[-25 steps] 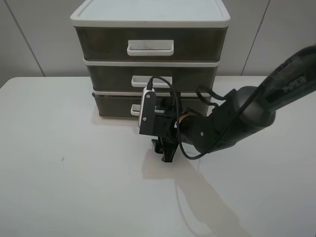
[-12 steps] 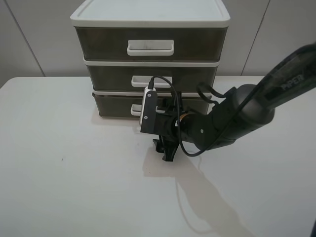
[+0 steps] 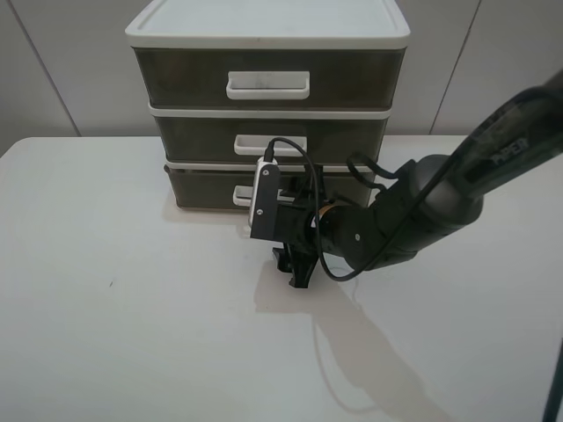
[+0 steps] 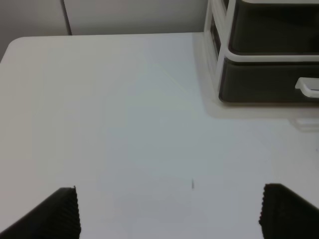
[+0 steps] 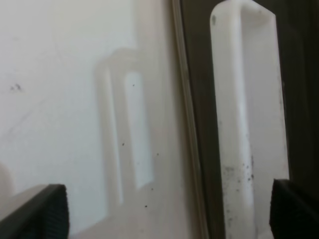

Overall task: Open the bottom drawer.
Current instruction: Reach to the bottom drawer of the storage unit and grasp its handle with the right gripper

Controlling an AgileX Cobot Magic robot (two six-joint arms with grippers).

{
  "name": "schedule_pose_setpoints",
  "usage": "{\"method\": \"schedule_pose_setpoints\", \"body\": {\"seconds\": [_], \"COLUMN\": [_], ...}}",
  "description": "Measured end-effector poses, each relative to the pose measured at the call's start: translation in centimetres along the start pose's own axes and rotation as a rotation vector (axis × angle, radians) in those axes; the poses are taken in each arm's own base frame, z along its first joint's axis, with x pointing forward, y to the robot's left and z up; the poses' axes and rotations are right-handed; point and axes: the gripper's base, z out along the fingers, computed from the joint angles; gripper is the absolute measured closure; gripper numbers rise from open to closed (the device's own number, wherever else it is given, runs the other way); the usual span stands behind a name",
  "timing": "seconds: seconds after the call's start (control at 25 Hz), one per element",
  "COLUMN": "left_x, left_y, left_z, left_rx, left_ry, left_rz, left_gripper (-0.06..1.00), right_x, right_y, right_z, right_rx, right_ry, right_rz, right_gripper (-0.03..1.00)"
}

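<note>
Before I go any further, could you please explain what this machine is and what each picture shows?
It is a robot with two arms, each ending in a two-fingered gripper. The high picture looks down on a white table holding a three-drawer unit; only the right arm shows there. The other two pictures come from cameras on the wrists. The left gripper is open above the table. The right gripper is open too, close to the bottom drawer, whose white handle shows between its fingers, ungripped. Nothing is held.
</note>
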Motion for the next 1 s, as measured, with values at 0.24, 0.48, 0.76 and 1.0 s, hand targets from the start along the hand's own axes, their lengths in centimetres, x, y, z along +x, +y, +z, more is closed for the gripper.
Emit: {"method": "schedule_pose_setpoints", "body": {"seconds": [0.24, 0.48, 0.76, 1.0], "left_x": [0.00, 0.00, 0.00, 0.00], "left_y": [0.00, 0.00, 0.00, 0.00], "left_z": [0.00, 0.00, 0.00, 0.00], "left_rx": [0.000, 0.000, 0.000, 0.000], "left_ry": [0.000, 0.000, 0.000, 0.000], "left_rz": [0.000, 0.000, 0.000, 0.000], "left_gripper": [0.20, 0.20, 0.20, 0.20], "right_x": [-0.06, -0.21, -0.31, -0.34], "right_y": [-0.18, -0.55, -0.75, -0.79], "right_z": [0.02, 0.04, 0.02, -0.03], "right_rx": [0.020, 0.054, 0.072, 0.071], "right_ry": [-0.006, -0.016, -0.024, -0.024], "right_rz": [0.000, 0.003, -0.018, -0.018], "right_gripper": [0.23, 0.62, 0.85, 0.85]}}
